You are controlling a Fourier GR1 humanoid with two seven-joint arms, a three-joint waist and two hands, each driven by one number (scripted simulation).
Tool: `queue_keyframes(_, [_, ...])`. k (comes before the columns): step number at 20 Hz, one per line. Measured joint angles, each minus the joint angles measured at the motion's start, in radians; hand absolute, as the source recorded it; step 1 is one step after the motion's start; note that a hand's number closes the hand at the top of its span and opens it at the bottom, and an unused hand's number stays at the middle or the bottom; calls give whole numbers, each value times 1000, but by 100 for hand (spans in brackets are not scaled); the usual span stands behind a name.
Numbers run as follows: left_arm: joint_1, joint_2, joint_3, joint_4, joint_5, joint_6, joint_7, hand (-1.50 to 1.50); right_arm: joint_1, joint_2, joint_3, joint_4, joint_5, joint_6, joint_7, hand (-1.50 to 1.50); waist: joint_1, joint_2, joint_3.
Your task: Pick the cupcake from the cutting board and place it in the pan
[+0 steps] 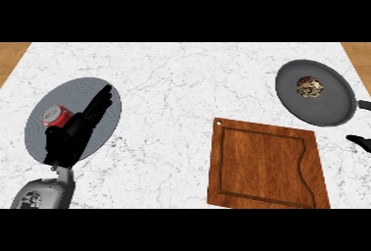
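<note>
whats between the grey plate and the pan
In the head view, only bare marble counter lies between the grey plate and the pan; the cutting board sits lower, nearer the robot.

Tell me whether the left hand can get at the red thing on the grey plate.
Probably yes: the left hand lies open over the grey plate, right beside the red thing, with nothing between them.
</note>
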Motion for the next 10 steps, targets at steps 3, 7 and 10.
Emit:
queue_keyframes(3, [-1, -1, 9, 10, -2, -5, -6, 0, 42, 12, 7, -8, -13, 11, -31, -150, -5, -2, -1])
queue_keyframes(7, [13, -6, 16, 0, -2, -10, 0, 0, 77, 31, 24, -18, -25, 7, -45, -150, -7, -4, -1])
queue_keyframes(10, [13, -3, 25, 8, -4, -19, -6, 0, 114, 44, 34, -35, -38, 4, -61, -150, -11, -5, -1])
